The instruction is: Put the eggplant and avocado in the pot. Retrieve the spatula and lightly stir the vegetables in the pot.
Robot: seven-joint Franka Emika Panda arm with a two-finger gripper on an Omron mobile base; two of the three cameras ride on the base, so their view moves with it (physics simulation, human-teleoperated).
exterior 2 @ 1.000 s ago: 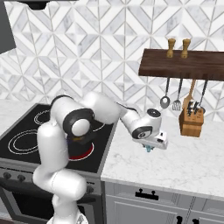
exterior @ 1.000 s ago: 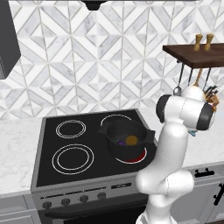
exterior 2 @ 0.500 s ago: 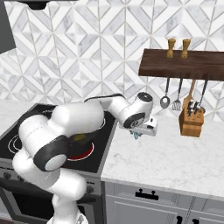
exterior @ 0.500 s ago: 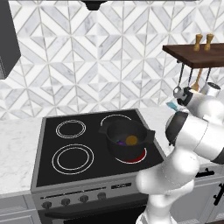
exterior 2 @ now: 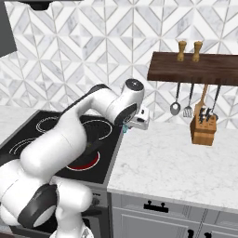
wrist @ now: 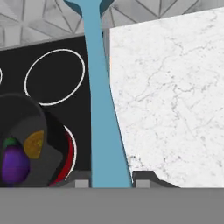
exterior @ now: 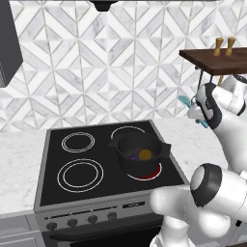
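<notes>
Marble counter (exterior 2: 176, 162) runs to the right of a black stove (exterior: 96, 166), with grey-white diamond tile (exterior: 96, 72) behind it all. On the front right burner, which glows red, sits the pot (exterior: 140, 153), and both veggies are already in it: the purple eggplant (exterior: 133, 157) and the orange avocado (exterior: 145, 154) lie side by side at the bottom, touching or nearly so.

Up in the air, the end effector (wrist: 111, 180) is clamped tight on the spatula (wrist: 101, 96). From the hand view the teal handle comes up right between the two dark fingers (wrist: 144, 178) and runs to the top of the picture, with the stove edge and counter below it. In that same view the pot is at the lower left, eggplant (wrist: 14, 162) and avocado (wrist: 34, 143) visible inside.

In the left base view the end effector (exterior: 195, 112) hangs above the counter, right of the stove and well above the pot, with bits of teal spatula (exterior: 185, 101) poking out either side of it. The right base view has it over the seam where stove meets counter.

Over to the right there's a dark wooden shelf (exterior 2: 195, 69) with two little shakers (exterior 2: 189, 50) on top, utensils hanging below it, and a knife block (exterior 2: 203, 129) on the counter.
</notes>
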